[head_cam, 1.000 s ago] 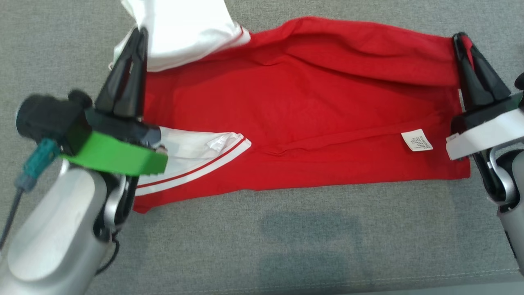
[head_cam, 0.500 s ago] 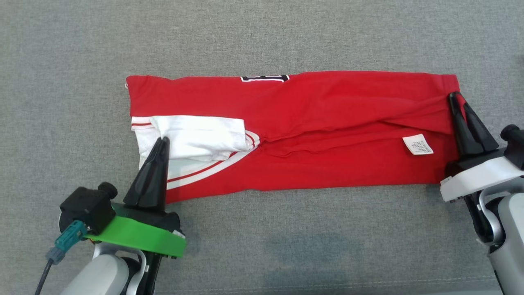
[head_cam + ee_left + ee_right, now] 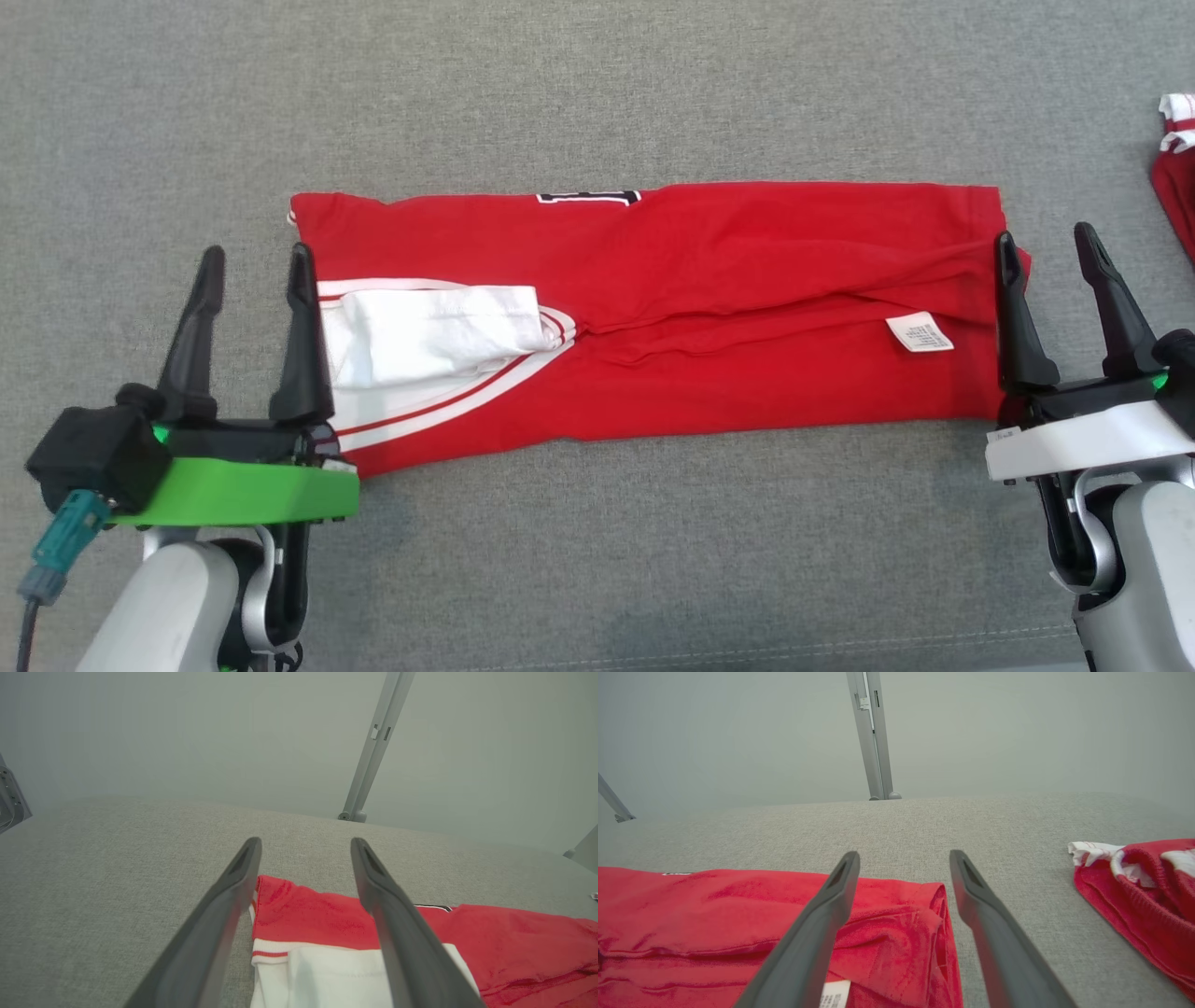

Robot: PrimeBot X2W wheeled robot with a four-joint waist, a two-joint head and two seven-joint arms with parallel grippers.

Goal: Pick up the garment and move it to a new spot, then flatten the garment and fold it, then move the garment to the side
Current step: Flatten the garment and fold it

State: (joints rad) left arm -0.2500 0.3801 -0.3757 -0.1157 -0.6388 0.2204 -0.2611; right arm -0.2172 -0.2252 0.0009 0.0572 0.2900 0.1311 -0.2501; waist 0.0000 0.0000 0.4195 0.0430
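**Operator:** Report the state of both end effectors.

**Technician:** The left gripper has its two dark fingers spread, with nothing pinched between them. The right gripper is also spread and holds nothing.

**Operator:** Where is the garment?

**Technician:** The long red jersey garment with white trim lies folded into a band on the grey woven fabric surface. It runs from the left gripper across to the right gripper.

**Operator:** Give its position at the left gripper.

**Technician:** The end with the folded white sleeve lies just beside the inner finger. In the left wrist view that edge lies in the gap between the fingers, and the outer finger is over bare fabric. The fingers do not touch the cloth.

**Operator:** And at the right gripper?

**Technician:** The inner finger overlaps the plain red end, and the outer finger is over bare surface. A small white printed care label lies on the garment just inward of that finger.

**Operator:** Any other items?

**Technician:** A second red and white cloth item lies outboard of the right gripper, apart from the band.
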